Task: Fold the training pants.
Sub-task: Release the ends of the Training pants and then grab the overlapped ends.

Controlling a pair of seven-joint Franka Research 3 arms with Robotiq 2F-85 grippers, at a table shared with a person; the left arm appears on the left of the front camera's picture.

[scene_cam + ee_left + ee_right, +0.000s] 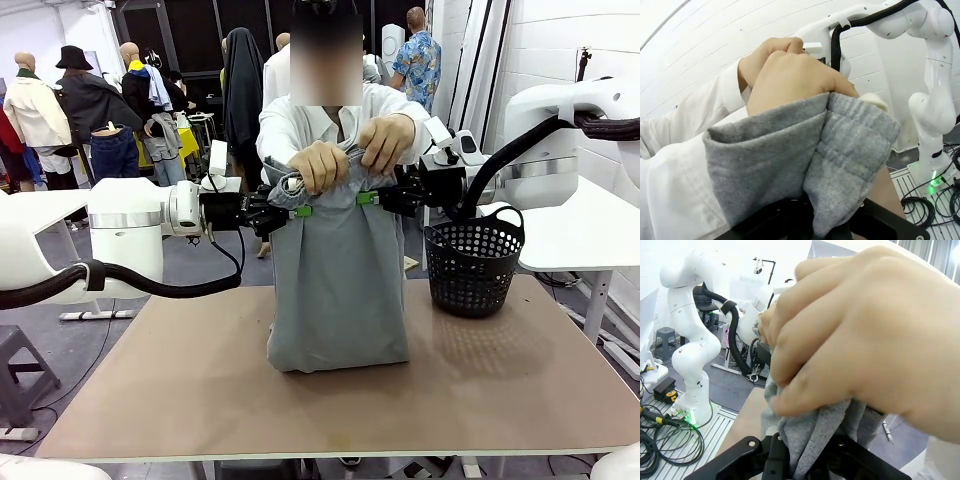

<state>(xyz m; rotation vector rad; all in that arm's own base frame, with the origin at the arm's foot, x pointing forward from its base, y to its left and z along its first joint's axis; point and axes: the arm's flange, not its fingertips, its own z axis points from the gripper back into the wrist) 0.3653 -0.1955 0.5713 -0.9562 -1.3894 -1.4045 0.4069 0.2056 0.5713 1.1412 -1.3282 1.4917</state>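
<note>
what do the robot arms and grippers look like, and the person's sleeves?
Left arm and right arm: white rounded links, silver joint rings, black corrugated cable hose alongside each. Left gripper and right gripper: black, green pads. Person: long white shirt sleeves.

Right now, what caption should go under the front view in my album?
Robot's left hand and right hand hold the pants up with a person beside a basket.
</note>
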